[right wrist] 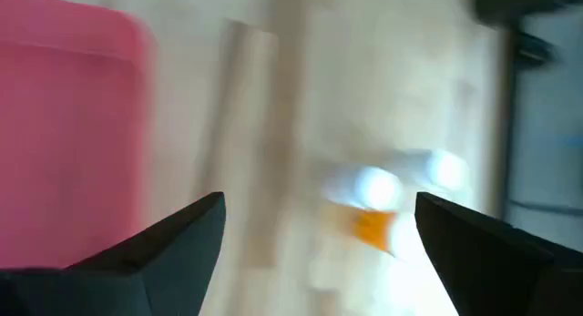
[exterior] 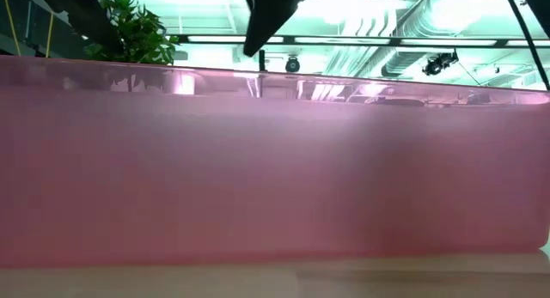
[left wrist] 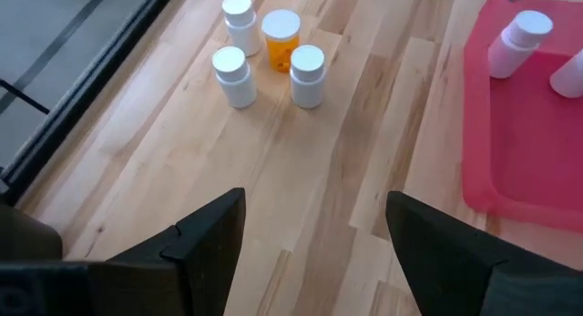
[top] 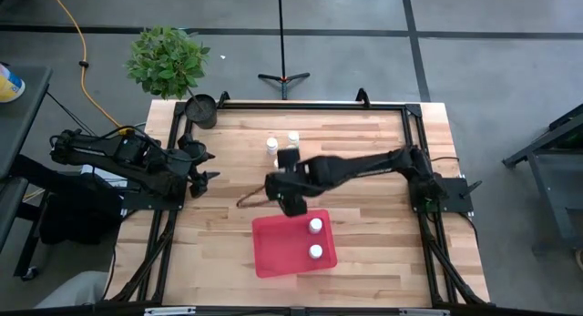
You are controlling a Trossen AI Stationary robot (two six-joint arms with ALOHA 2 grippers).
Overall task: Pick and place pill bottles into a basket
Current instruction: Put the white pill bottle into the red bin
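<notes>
While our left gripper [top: 204,167] waits with its fingers spread and empty at the left edge of the table [top: 364,252], just in front of the small black pot [top: 201,108] and the potted plant [top: 168,59], we read the work as sitting between two placements. Its wrist camera looks past those parted fingers [left wrist: 211,232] at four pill bottles [left wrist: 269,49] standing close together on the bare wood: three pale ones with white caps around one amber-orange bottle [left wrist: 281,39]. From above, that cluster [top: 281,145] lies toward the far middle of the table, partly hidden by our right arm. Moving away from the basket, the right gripper [top: 291,196] hangs over the wood just beyond the far rim of the red basket [top: 273,252], between the basket and the cluster, its jaws wide and nothing between them; its own camera shows open fingers [right wrist: 173,239] with the basket at one side and the blurred bottles ahead. Two white-capped bottles [top: 315,239] already stand in the basket's right half. We judge the next move to be a reach by the right gripper to the cluster, and it calls for care: the bottles stand so near one another that we must come down on an outer one without toppling its neighbours
</notes>
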